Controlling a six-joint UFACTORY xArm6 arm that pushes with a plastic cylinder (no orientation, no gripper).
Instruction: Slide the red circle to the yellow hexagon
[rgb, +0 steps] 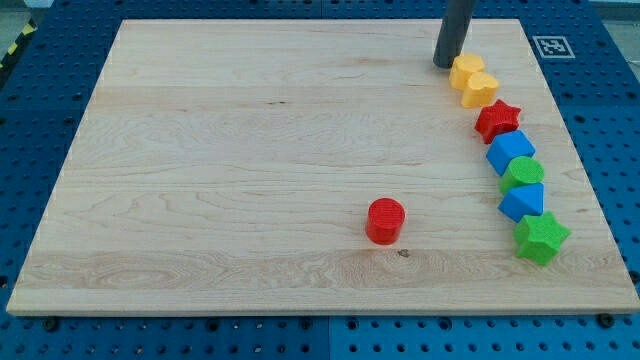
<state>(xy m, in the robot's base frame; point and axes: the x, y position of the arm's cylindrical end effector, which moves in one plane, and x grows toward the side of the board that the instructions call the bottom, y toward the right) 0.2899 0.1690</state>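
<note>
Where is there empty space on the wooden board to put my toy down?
The whole view's left and middle of the wooden board is bare, up to the lone red circle block. The view's right edge is crowded: a column runs from the yellow hexagon block, beside my tip, down to the green star block.

The straight dark grey rod enters from the view's top edge, right of centre, and stands close to upright, with a slight lean that brings its lower end toward the view's left. Only its lower length is visible; the arm above it is cut off by the frame. My tip (445, 65) rests at board level near the view's top right. The tip sits just beside the yellow hexagon block (466, 69), at that block's left; contact cannot be confirmed.
</note>
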